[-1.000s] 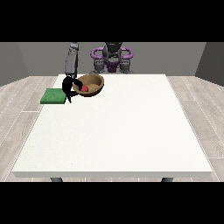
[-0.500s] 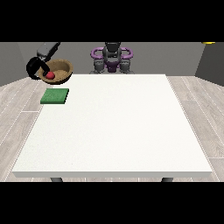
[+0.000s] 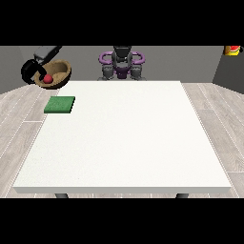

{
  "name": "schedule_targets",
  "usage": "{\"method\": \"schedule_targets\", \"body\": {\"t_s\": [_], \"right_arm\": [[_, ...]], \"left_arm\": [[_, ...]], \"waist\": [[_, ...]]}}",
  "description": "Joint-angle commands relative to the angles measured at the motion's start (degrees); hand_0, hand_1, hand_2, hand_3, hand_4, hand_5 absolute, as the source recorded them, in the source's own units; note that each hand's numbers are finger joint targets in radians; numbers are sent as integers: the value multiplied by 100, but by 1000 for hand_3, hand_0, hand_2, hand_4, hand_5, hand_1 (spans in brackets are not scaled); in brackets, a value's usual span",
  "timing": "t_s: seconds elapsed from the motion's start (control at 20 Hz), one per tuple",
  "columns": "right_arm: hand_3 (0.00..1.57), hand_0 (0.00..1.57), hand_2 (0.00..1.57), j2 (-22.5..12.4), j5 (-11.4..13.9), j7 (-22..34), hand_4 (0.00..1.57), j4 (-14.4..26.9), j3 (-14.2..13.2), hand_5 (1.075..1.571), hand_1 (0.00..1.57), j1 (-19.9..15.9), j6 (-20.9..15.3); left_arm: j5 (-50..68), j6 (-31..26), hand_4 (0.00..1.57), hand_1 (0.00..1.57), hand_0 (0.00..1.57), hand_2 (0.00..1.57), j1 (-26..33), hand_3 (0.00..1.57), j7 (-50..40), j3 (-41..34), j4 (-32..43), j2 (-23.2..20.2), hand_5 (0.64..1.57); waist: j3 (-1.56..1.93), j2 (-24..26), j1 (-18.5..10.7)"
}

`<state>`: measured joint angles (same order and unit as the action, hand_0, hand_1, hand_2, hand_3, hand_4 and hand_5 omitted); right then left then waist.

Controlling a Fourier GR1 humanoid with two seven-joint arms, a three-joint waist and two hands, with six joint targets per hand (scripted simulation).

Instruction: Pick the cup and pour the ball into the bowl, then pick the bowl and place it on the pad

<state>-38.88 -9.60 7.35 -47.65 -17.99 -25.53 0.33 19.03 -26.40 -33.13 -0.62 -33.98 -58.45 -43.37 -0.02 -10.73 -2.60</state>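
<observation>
No text, label, brand, number or sign could be read anywhere in the front view. The white counter [image 3: 124,138] was plain, the green pad [image 3: 60,105] carried no print, and the brown bowl [image 3: 56,74] with the red ball [image 3: 48,78] in it showed no marking. The robot's body [image 3: 122,62] at the far edge bore no lettering that could be made out. A small red and yellow object [image 3: 232,50] at the upper corner on the view's right was too small to tell whether anything was written on it.
</observation>
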Motion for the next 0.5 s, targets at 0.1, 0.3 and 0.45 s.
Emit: {"method": "schedule_targets", "body": {"t_s": [0.1, 0.3, 0.45], "right_arm": [[487, 1571, 1571, 178, -132, 15, 1066, 420, -206, 1567, 1571, -467, -175], [532, 1571, 1571, 719, -80, -284, 1032, 494, -69, 1571, 1571, -415, -344], [552, 1571, 1571, 484, -178, -301, 1023, 713, -179, 1571, 1571, -340, 49]], "left_arm": [[-12, -113, 1211, 0, 0, 0, 105, 0, 449, 83, -62, 49, 1551], [-56, -30, 1207, 0, 0, 0, 214, 0, 553, 119, 44, 112, 1555], [70, -171, 1203, 0, 0, 0, 220, 0, 318, 35, 206, -241, 1557]], "waist": [[3, -313, -279], [1, -266, -168], [2, -44, -8]]}}
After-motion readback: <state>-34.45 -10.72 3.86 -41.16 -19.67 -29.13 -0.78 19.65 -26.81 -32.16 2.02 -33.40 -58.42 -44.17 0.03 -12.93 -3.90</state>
